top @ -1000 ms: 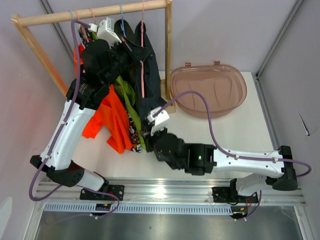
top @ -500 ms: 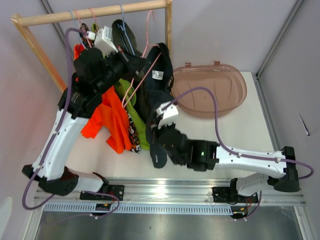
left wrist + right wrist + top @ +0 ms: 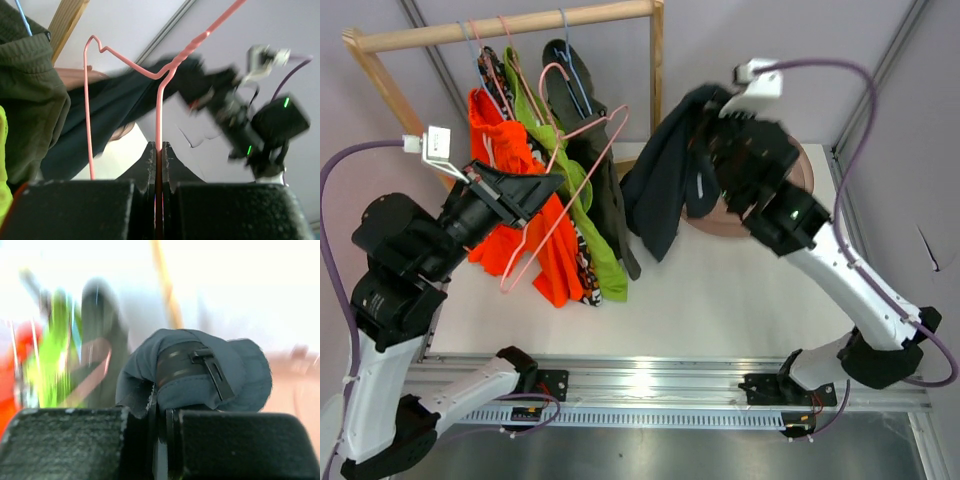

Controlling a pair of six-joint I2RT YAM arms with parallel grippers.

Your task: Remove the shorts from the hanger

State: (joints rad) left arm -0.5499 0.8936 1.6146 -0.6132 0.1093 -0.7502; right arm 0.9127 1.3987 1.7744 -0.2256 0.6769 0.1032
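above the far edge of the bench point(image 3: 750, 290), right end effector point(image 3: 160, 415) grips the freed navy shorts point(image 3: 660, 190), left end effector point(image 3: 159, 152) the bare hanger point(image 3: 158, 110); next, probably, set them down.

blocked, under the rail of the wooden clothes rack point(image 3: 510, 25): hanging dark olive shorts point(image 3: 603, 205), lime green shorts point(image 3: 610, 275), bright orange shorts point(image 3: 545, 265) | in front of it: slanting pink wire hanger point(image 3: 158, 120) | right of its post: dangling navy-black shorts point(image 3: 665, 185), brown plastic tub point(image 3: 720, 222) | open: white tabletop point(image 3: 740, 290) right-front of the rack
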